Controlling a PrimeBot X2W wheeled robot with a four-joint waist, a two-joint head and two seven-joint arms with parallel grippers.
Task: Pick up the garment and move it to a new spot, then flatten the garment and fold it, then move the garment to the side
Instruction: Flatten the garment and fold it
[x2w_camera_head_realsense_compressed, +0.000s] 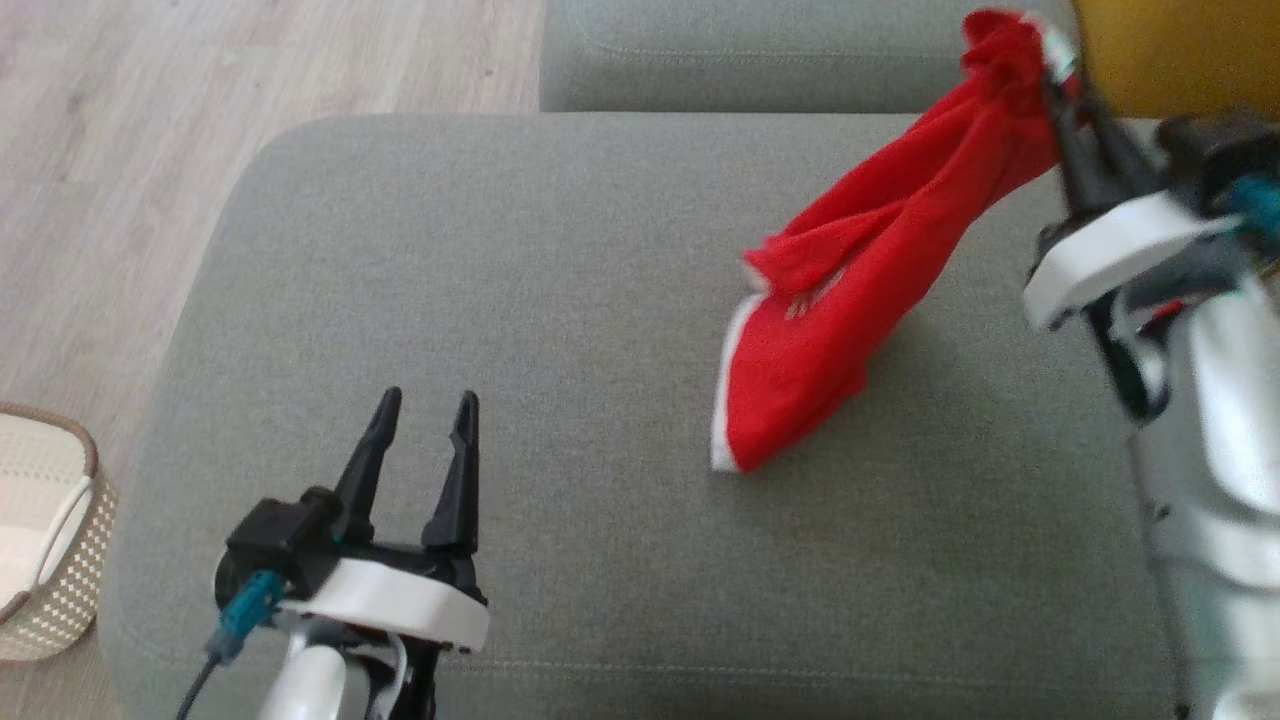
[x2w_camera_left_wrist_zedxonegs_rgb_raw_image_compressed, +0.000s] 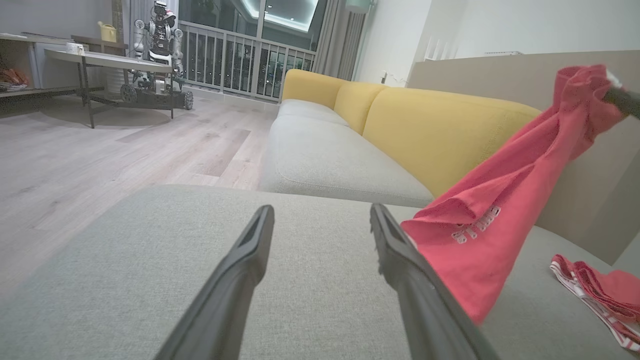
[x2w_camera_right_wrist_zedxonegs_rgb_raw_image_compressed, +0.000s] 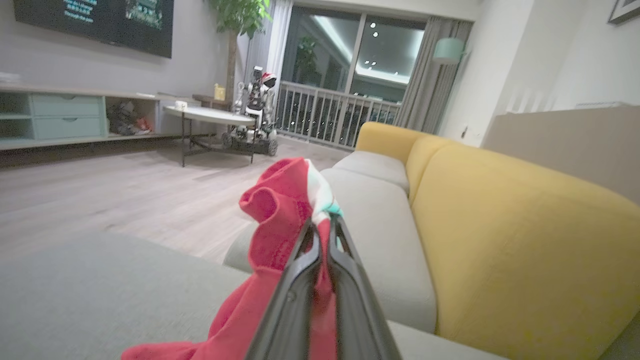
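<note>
Right pincer (x2w_camera_head_realsense_compressed: 1058, 85) grips the red garment (x2w_camera_head_realsense_compressed: 850, 310) lifted, mid-carry; left pincer (x2w_camera_head_realsense_compressed: 425, 408) gapes wide, empty. Next, it likely needs setting down on the grey cushion (x2w_camera_head_realsense_compressed: 500, 250).

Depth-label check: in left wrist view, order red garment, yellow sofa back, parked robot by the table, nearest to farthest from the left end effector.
1. Red garment: just right of the left end effector.
2. Yellow sofa back: beyond, centre-right.
3. Parked robot: far upper left, across the floor.
</note>
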